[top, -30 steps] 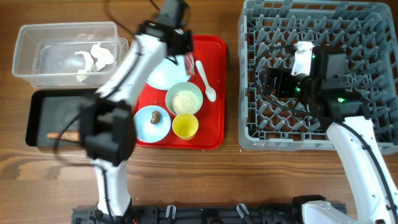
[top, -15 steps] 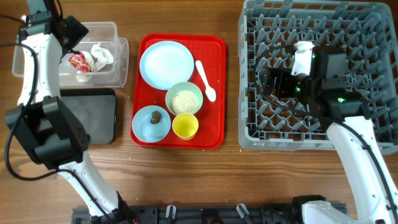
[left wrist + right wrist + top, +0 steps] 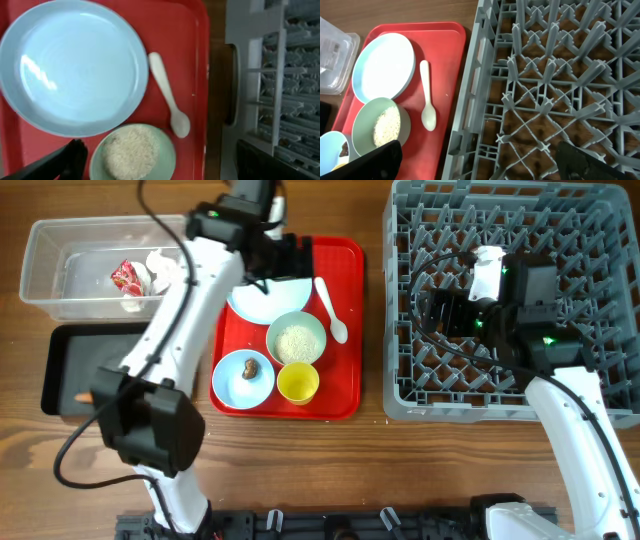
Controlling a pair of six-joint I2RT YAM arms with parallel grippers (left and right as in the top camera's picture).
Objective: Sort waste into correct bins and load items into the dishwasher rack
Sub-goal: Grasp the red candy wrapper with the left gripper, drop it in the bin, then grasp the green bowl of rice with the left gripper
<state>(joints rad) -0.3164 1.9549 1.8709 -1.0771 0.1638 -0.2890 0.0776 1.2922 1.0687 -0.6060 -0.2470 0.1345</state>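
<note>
My left gripper [image 3: 285,255] hangs open and empty over the light blue plate [image 3: 255,302], at the far end of the red tray. In the left wrist view the plate [image 3: 70,65], the white spoon [image 3: 167,95] and the pale green bowl of rice [image 3: 132,152] lie below the left gripper [image 3: 160,156]. A light blue bowl [image 3: 240,380] holds a brown lump [image 3: 251,366] beside the yellow cup [image 3: 298,382]. The red wrapper [image 3: 126,275] and tissue [image 3: 162,268] lie in the clear tub [image 3: 50,290]. A carrot piece [image 3: 85,397] rests in the black tray [image 3: 70,350]. My right gripper [image 3: 440,312] is open above the dishwasher rack [image 3: 600,240].
The red serving tray [image 3: 340,395] lies between the two bins and the rack, on a wooden table [image 3: 330,470]. In the right wrist view the rack's grey wall [image 3: 470,100] runs beside the tray, with upright pegs below the right gripper [image 3: 477,160].
My left arm carried the red wrapper from the tray to the clear tub, let it go there, and has swung back over the plate with jaws open. The right arm has not moved.
</note>
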